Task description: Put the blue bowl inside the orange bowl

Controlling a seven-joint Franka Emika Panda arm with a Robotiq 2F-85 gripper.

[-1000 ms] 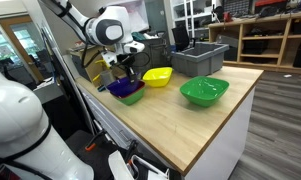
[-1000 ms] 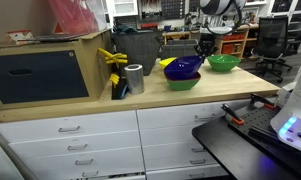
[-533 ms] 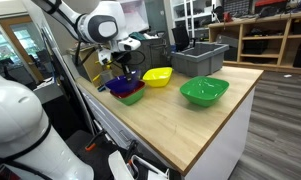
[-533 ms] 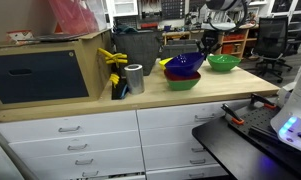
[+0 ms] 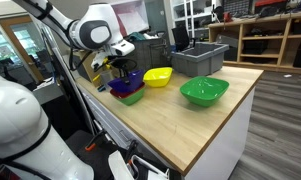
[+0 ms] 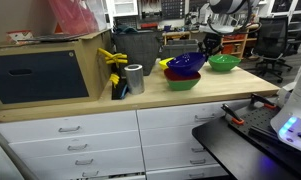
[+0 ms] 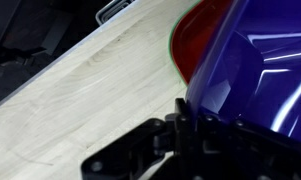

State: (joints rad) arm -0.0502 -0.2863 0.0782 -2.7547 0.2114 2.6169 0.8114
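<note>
My gripper (image 5: 118,68) is shut on the rim of the blue bowl (image 5: 128,80) and holds it tilted just above a stack of bowls at the table's end. In the wrist view my fingers (image 7: 182,128) pinch the blue bowl's wall (image 7: 260,70), and the red bowl (image 7: 200,40) lies right under it. The red bowl sits in a small green bowl (image 5: 132,96), which also shows in an exterior view (image 6: 182,83). The blue bowl (image 6: 185,65) partly hides the red bowl in both exterior views.
A yellow bowl (image 5: 157,76) stands beside the stack and a larger green bowl (image 5: 203,91) further along the wooden table (image 5: 180,125). A grey bin (image 5: 198,58) is behind them. A metal can (image 6: 135,78) and yellow clamps (image 6: 115,60) stand by a box.
My gripper has moved up and sideways with the blue bowl, which now sits higher and more tilted over the stack.
</note>
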